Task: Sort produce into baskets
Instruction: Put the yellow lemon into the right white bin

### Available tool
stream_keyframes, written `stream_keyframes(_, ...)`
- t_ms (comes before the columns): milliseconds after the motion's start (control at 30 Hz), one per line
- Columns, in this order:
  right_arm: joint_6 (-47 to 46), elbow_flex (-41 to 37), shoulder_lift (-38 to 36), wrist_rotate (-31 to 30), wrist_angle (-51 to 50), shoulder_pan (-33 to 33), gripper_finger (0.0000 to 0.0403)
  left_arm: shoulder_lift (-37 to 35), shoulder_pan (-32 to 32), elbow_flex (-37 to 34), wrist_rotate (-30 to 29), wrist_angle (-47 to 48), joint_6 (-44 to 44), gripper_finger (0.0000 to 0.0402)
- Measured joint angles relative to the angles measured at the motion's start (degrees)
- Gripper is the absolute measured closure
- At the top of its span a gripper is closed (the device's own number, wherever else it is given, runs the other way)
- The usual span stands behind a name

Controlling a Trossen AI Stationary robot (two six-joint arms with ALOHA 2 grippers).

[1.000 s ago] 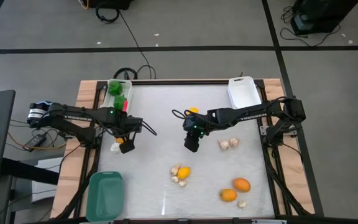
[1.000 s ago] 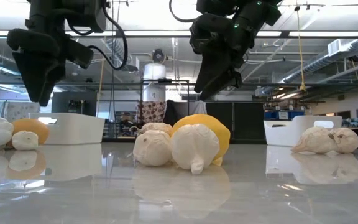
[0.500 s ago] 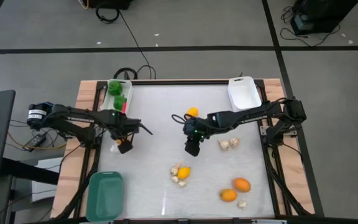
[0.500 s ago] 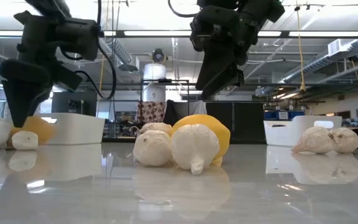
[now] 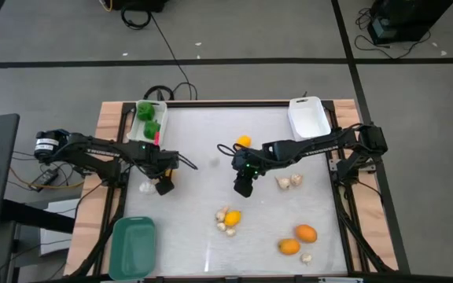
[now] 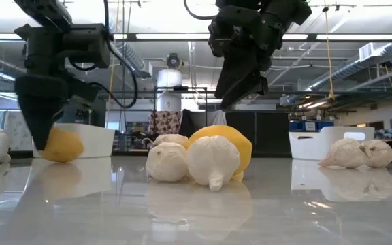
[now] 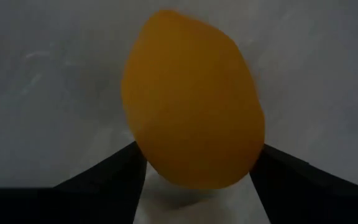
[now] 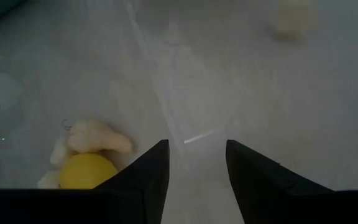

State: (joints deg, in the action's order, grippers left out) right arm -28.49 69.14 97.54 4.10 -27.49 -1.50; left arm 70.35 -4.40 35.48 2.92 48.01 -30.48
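My left gripper [image 5: 163, 187] is near the table's left side, pointing down, closing on an orange fruit [image 7: 191, 99] that also shows in the low view [image 6: 62, 145]. From above the gripper hides the fruit. A whitish piece [image 5: 145, 187] lies on the table just left of it. My right gripper [image 5: 244, 185] hangs open and empty above the table's middle. Its wrist view shows a yellow fruit [image 8: 87, 170] with garlic bulbs [image 8: 95, 140] leaning against it. My left gripper has the orange fruit between its two fingers [image 7: 114, 171], one on each side of the fruit's broad lower part [image 7: 151, 146]. The fingers come from above, pointing down. The fruit sits at table level; I cannot tell whether it touches the table or is just above it.
A white bin with green peppers [image 5: 149, 118] stands at the far left, a white bin [image 5: 308, 118] at the far right, a teal bin [image 5: 132, 245] at the near left. Elsewhere lie a small orange fruit [image 5: 243, 141], garlic bulbs, a yellow fruit cluster [image 5: 229, 219] and two orange fruits [image 5: 306, 233].
My left gripper has come down around the orange fruit. The fruit now stands farther toward the right than before, away from the whitish piece. My right gripper has moved slightly toward the near edge.
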Motion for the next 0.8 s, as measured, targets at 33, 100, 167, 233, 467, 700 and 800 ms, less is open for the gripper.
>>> stream_keyframes(33, 0.0, 0.0, 0.0, 0.0, 0.0, 0.0, 0.0234, 0.0, 0.0, 0.0, 0.0, -0.7, 0.0, 0.0129)
stream_keyframes(100, 0.0, 0.0, 0.0, 0.1, 0.0, 0.0, 0.0234, 0.0, 0.0, 0.0, 0.0, -1.1, 0.0, 0.013)
stream_keyframes(167, 0.0, 0.0, 0.0, 0.1, 0.0, 0.0, 0.0234, 0.0, 0.0, 0.0, 0.0, -2.1, 0.4, 0.0132)
stream_keyframes(233, 0.0, 0.0, 0.0, 0.1, 0.0, 0.0, 0.0234, 0.0, 0.0, 0.0, 0.0, -3.7, 0.7, 0.0136)
stream_keyframes(467, 0.1, 0.0, 0.0, 0.7, 0.1, -0.2, 0.0234, 0.0, 0.0, 0.0, 0.9, -14.2, 0.7, 0.0162)
stream_keyframes(700, 4.1, 0.0, 0.0, 3.7, 3.8, -0.4, 0.0233, 0.0, 0.0, 0.0, 6.1, -31.0, 1.5, 0.0169)
stream_keyframes(800, 10.1, 0.0, -0.3, 3.1, 7.2, -0.5, 0.0228, 0.0, 0.0, 0.1, 7.7, -38.5, 1.5, 0.0169)
